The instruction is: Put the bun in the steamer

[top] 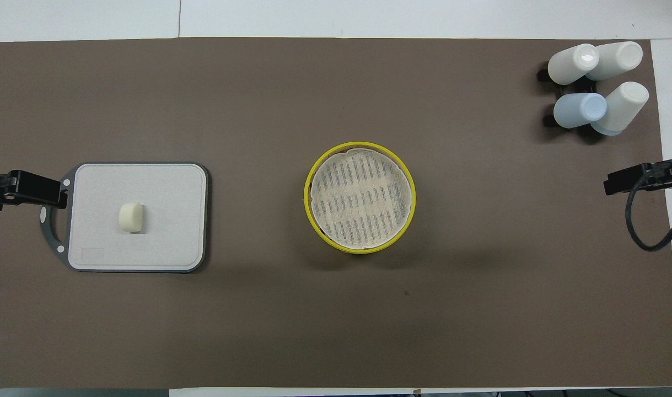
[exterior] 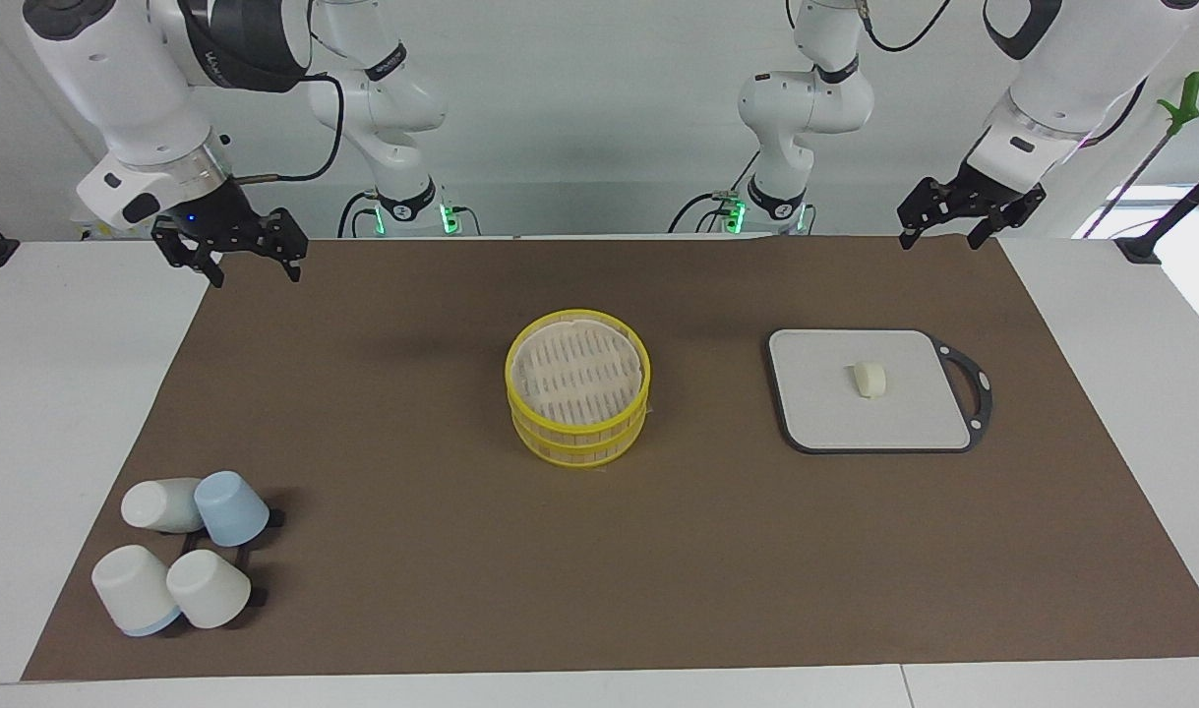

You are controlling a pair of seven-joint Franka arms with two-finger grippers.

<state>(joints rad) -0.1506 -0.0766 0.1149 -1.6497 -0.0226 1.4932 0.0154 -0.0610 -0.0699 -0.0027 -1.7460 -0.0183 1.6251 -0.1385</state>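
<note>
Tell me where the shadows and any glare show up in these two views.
Facing view: soft, diffuse light; a faint shadow on the brown mat beside the steamer, darker ones under the cups. Overhead view: a blurred shadow on the mat on the robots' side of the steamer, and a small glare spot on one white cup; the bun reads cleanly.

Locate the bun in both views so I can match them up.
Facing view: the bun lies on the grey board, in the picture's right half, toward the left arm's end of the table.
Overhead view: the bun is on the same board, in the picture's left half.
Shared landmark: the steamer at mid-table, still empty.
</note>
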